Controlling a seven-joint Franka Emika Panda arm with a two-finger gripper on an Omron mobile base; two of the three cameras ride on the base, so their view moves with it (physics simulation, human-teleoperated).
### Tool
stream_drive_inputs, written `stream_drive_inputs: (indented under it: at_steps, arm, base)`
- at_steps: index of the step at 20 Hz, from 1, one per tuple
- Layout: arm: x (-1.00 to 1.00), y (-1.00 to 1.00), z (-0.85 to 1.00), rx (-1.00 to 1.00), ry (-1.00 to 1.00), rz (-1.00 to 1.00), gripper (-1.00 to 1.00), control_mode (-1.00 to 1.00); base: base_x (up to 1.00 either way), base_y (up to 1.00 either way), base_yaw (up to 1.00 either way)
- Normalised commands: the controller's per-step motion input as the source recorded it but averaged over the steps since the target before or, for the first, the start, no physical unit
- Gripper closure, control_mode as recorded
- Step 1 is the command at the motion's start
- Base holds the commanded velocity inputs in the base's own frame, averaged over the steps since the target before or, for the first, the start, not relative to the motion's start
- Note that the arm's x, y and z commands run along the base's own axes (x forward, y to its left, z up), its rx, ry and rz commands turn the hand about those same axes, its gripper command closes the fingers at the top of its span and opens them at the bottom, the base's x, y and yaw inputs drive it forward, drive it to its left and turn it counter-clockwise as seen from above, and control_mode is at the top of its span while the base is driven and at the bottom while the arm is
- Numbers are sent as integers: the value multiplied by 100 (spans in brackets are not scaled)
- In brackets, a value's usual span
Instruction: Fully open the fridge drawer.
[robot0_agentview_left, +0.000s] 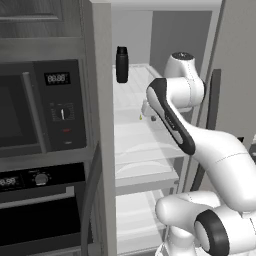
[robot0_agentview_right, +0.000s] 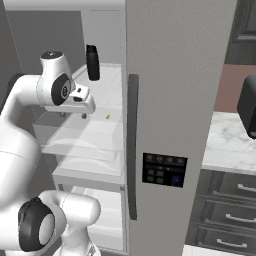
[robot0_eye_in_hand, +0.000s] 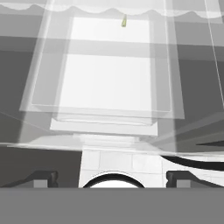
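Right now my hand (robot0_eye_in_hand: 113, 177) hangs inside the fridge, fingers spread wide and holding nothing. Directly below it lies the fridge drawer (robot0_eye_in_hand: 107, 83), a clear bin whose long side runs across my reach.

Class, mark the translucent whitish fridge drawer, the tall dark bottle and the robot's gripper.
Translucent whitish fridge drawer (robot0_agentview_right: 85, 137): right base view, clear top surface.
Tall dark bottle (robot0_agentview_left: 122, 65): left base view, mid-body.
Gripper (robot0_eye_in_hand: 112, 178): hand view, between the fingertips.
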Motion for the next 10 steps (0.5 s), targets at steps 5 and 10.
stream_drive_inputs:
  at_steps: [5, 10]
  arm:
    - [-21, 0, 0, 0, 0, 0, -100, -100]
    - [-10, 5, 0, 0, 0, 0, -100, -100]
  base:
    - [0, 0, 0]
    - [0, 0, 0]
